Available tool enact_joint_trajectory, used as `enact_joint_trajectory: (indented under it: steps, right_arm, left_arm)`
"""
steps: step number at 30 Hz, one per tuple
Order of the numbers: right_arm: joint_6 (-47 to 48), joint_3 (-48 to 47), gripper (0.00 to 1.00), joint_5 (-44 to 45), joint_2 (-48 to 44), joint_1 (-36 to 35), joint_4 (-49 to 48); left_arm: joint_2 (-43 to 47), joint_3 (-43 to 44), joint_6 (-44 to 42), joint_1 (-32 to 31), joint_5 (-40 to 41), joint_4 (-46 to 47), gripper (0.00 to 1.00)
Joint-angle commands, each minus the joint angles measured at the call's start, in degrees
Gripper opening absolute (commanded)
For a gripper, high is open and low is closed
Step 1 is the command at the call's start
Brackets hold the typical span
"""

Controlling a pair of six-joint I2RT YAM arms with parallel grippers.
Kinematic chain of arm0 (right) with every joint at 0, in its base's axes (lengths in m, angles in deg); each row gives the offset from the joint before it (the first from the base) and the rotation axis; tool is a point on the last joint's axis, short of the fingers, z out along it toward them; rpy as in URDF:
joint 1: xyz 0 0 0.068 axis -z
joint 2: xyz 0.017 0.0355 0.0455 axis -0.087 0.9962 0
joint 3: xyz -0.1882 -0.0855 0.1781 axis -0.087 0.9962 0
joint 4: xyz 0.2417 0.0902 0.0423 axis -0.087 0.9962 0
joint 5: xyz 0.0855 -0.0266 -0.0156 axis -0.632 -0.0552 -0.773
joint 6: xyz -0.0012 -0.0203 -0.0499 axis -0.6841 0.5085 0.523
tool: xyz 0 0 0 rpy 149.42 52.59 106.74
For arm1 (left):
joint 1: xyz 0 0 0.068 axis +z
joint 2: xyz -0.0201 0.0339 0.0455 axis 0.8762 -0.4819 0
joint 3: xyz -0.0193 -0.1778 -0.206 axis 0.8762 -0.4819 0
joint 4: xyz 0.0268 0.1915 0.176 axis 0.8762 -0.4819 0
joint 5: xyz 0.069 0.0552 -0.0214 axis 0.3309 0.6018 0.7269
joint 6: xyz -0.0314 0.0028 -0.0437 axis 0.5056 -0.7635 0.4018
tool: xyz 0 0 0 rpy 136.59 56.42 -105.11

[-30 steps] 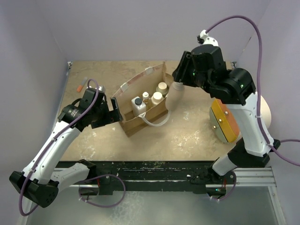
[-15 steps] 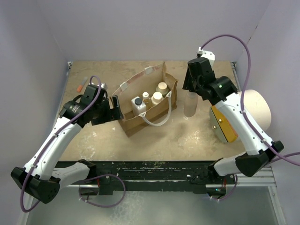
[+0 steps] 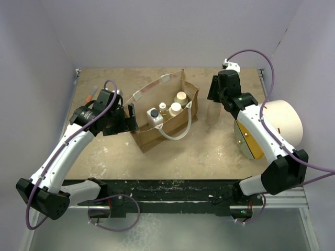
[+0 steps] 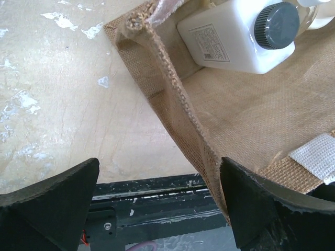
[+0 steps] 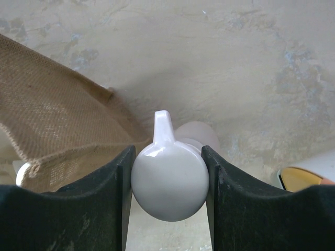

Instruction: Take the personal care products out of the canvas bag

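The canvas bag point(image 3: 157, 137) stands open at mid-table. Inside it are a white squarish bottle with a dark cap point(image 3: 153, 115), a pale bottle with a white cap point(image 3: 175, 109) and one with a cream cap point(image 3: 181, 97). My right gripper point(image 3: 213, 99) is to the right of the bag, shut on the pointed cap point(image 5: 170, 180) of the beige bottle point(image 3: 212, 112), which hangs upright over the table. My left gripper point(image 3: 131, 117) is open, and its jaws straddle the bag's left end wall point(image 4: 178, 104). The squarish bottle point(image 4: 235, 39) shows beyond that wall.
A big white cylinder with an orange face point(image 3: 280, 123) lies at the right edge, close to the right arm. A small orange-and-white tube point(image 3: 90, 94) lies at the far left. The table's black front rail point(image 3: 172, 185) runs along the near side. Walls close in on three sides.
My right gripper has carried the beige bottle from the bag's right end out to the right and lower over the table. My left gripper has stayed at the bag's left end.
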Motion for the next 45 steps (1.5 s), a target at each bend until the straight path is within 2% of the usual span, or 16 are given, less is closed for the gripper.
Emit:
enact_joint_trajectory:
  steps: [1, 8, 9, 12, 18, 20, 23, 28, 30, 34, 40, 45]
  right_arm:
    - [2.77, -0.15, 0.0, -4.28, -0.55, 2.09, -12.92]
    - [2.74, 3.98, 0.0, -6.44, 0.26, 3.22, -13.93]
    - [2.74, 4.28, 0.02, -6.67, 0.44, 3.2, -13.66]
    - [2.63, 5.34, 0.18, -7.03, 0.46, 3.21, -12.89]
    - [1.87, 6.12, 0.66, -6.24, -2.32, 3.24, -7.97]
    - [1.76, 6.12, 0.76, -5.85, -4.14, 3.23, -6.1]
    - [3.78, 5.34, 0.85, -4.86, -6.8, 3.18, -4.88]
    - [1.74, 3.1, 0.87, -12.07, -10.21, 2.6, 1.45]
    - [-0.74, 2.35, 0.84, -17.26, -11.41, 1.58, 3.53]
    - [-6.82, 0.1, 0.79, -26.64, -13.26, -6.15, 6.18]
    - [-5.38, -10.04, 0.78, -27.35, -9.27, -20.77, 13.6]
    - [0.9, -18.48, 0.79, -24.96, 0.45, -27.64, 15.78]
  left_arm:
    - [0.33, 1.82, -0.85, 0.19, 0.59, 0.09, 0.99]
    - [0.85, 1.12, 1.09, 0.23, -0.37, 0.01, 0.99]
    - [1.15, 0.76, 1.42, 0.23, -0.87, 0.3, 0.99]
    - [2.34, -0.2, 1.95, 0.22, -2.11, 0.69, 0.99]
    - [3.41, -1.04, 1.68, 0.21, -3.69, 0.81, 0.99]
    - [3.57, -1.94, 1.72, 0.23, -5.32, 1.12, 0.99]
    - [3.84, -3.73, 1.99, 0.22, -7.95, 1.37, 0.99]
    - [4.09, -7.75, 2.0, 0.23, -12.62, 3.24, 0.99]
    - [3.65, -8.5, 1.59, 0.23, -13.83, 3.38, 0.99]
    - [3.2, -10.13, 0.82, 0.23, -15.74, 3.8, 0.99]
    - [2.13, -12.9, -0.32, 0.23, -18.91, 6.12, 0.99]
    - [0.73, -13.84, -1.05, 0.19, -19.42, 6.47, 0.99]
